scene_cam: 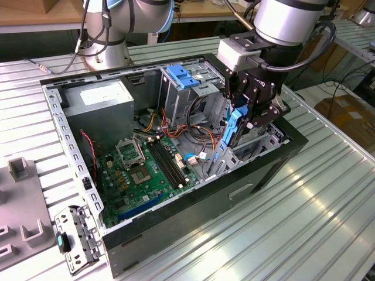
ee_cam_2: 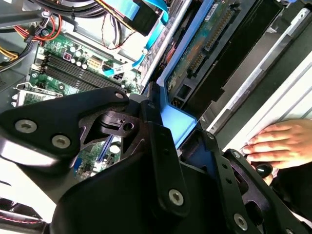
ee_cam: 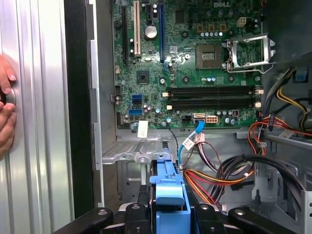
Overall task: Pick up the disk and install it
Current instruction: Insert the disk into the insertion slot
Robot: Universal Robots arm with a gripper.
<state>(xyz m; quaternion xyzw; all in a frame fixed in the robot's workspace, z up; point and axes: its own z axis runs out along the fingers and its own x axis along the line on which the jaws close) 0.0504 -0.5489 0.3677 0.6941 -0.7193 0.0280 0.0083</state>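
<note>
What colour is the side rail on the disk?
Bright blue. It shows best in the exterior view, on the disk held in the gripper.

white print on motherboard (ee_cam: 185, 73), seemingly a logo

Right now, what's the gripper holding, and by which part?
The gripper holds the disk, clamped at its upper end, blue rail hanging toward the case.
</note>
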